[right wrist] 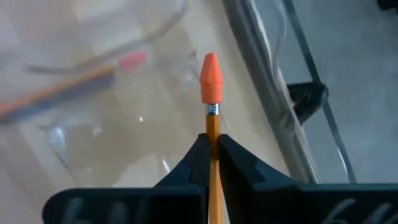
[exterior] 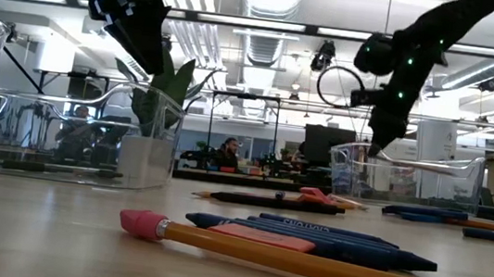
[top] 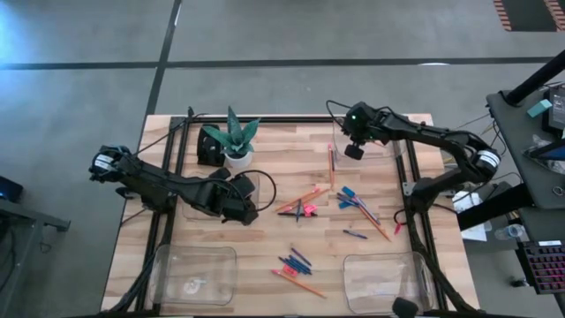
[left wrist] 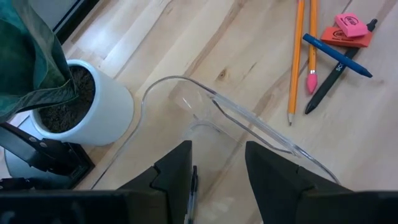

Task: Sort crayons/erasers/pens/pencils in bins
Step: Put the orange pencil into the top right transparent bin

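Observation:
My right gripper (top: 354,152) hangs over the far right bin (top: 375,141), shut on an orange pencil (right wrist: 212,118) whose orange eraser cap (right wrist: 210,71) points ahead. My left gripper (top: 247,210) stands open above the left middle bin (left wrist: 249,121). A thin dark stick (left wrist: 193,186) shows beside one finger; whether it touches, I cannot tell. Loose pencils, pink erasers (left wrist: 351,28) and blue sticks lie on the table's middle (top: 300,208). My right gripper pinches the pencil's shaft just behind the metal band at its eraser end (right wrist: 212,129) between its two fingers. The pencil lies across the fingertips and sticks out ahead of them, about level. It is lifted clear above the bin; the fingers hide the rest of it.
A potted plant (top: 237,146) stands at the far middle left. Two more clear bins (top: 196,274) (top: 384,281) sit by the near edge. An orange pencil (top: 332,168) lies beside the far right bin. More blue sticks (top: 296,261) and a pencil (top: 300,284) lie between the near bins.

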